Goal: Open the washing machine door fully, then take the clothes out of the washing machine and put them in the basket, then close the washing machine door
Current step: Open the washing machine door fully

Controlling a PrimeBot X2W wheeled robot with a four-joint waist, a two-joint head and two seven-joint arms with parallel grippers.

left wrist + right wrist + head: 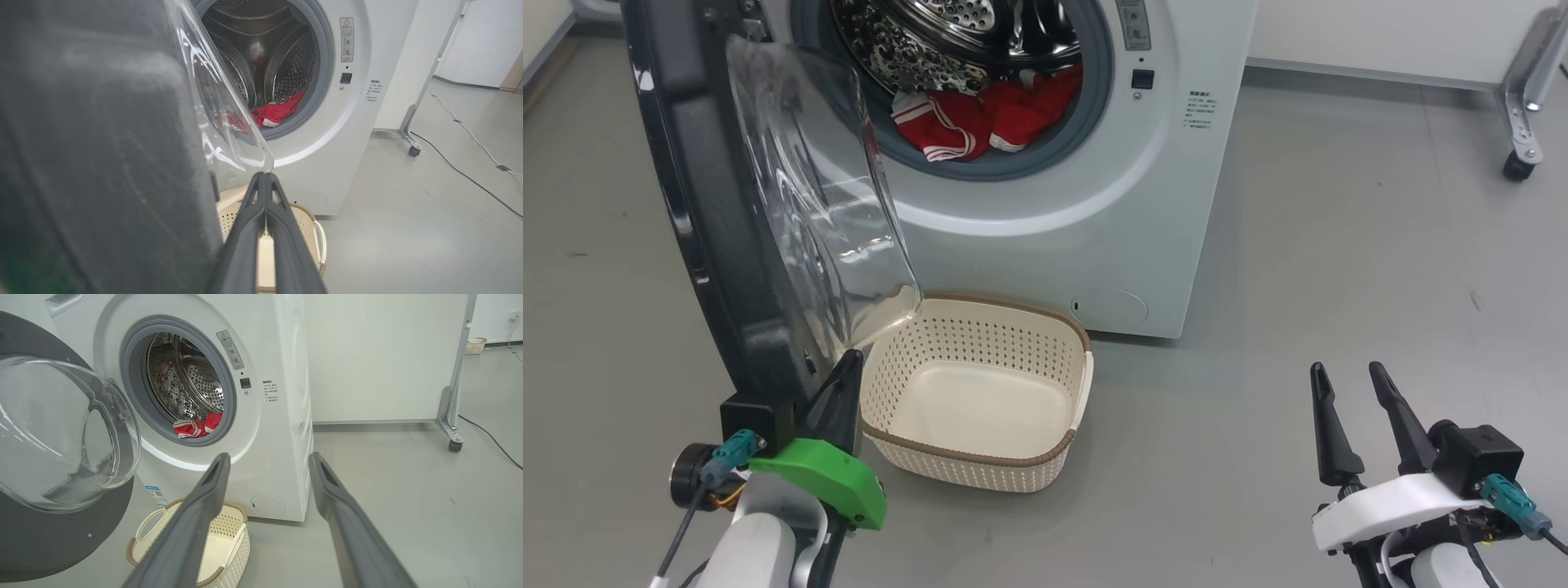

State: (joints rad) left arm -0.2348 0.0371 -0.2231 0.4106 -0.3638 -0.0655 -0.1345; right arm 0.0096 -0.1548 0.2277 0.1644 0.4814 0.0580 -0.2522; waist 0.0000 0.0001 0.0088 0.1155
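The washing machine (1094,204) stands ahead with its door (719,245) swung out to the left, the clear glass bowl (825,204) bulging rightward. Red clothes (988,118) with white stripes lie at the front lip of the steel drum; the clothes (196,426) and the clothes (276,112) show in both wrist views. The cream basket (1058,453) sits on the floor under the door opening, with nothing in it. My left gripper (849,359) is shut, its tips close to the door's lower inner edge. My right gripper (1347,371) stands open at the lower right, holding nothing.
Grey floor spreads to the right of the machine. A metal frame leg on a caster (1519,163) stands at the far right by the wall. A cable (470,171) runs over the floor. Another small basket (474,345) sits far off.
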